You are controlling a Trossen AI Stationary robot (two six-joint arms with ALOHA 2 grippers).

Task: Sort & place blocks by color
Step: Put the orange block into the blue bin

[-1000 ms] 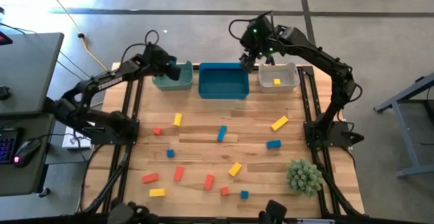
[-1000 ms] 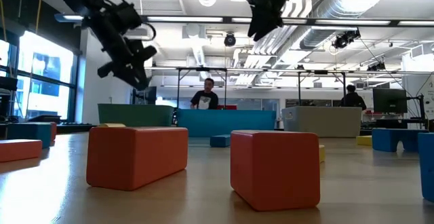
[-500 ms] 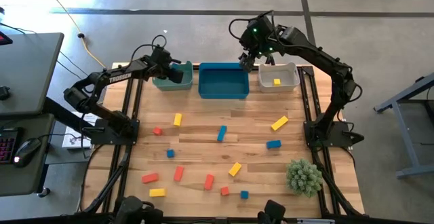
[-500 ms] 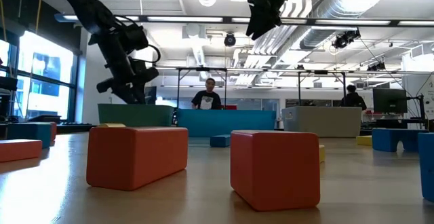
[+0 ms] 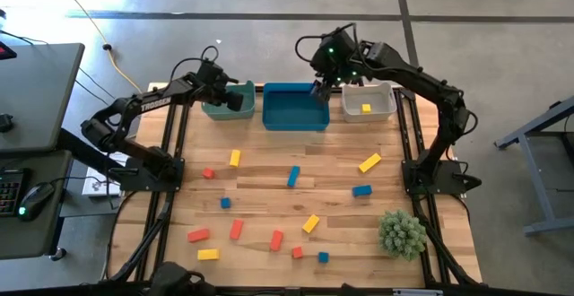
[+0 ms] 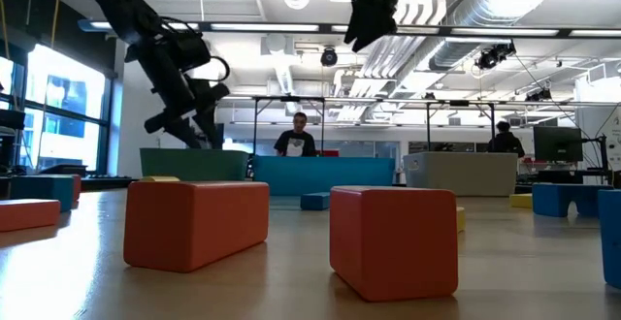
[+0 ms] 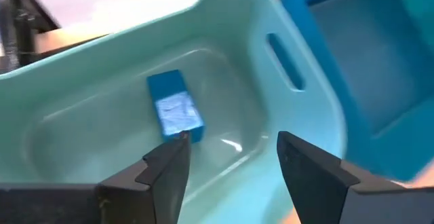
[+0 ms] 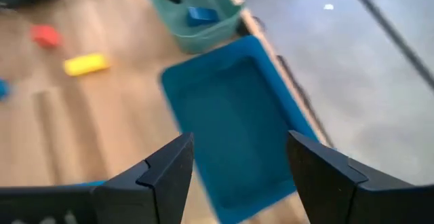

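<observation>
The left gripper hung over the teal bin at the far left of the table, its jaws spread and empty; a blue block lay on the bin's floor just beyond the fingertips, clear of both. From above, the same gripper sat over the teal bin's middle.

The right gripper hovered high over the blue bin, jaws likewise spread with nothing between them; past them that bin looked bare. In the overhead view it stood at the blue bin's far right corner, beside the grey-white bin, which held one yellow block.

The remaining blocks lay scattered across the wooden table, well apart from either pair of jaws: yellow bars and, a blue bar, a blue block, red pieces and toward the near edge. A spiky green plant stood at the near right corner. At table height, two red blocks and filled the foreground, and a person stood in the room beyond.
</observation>
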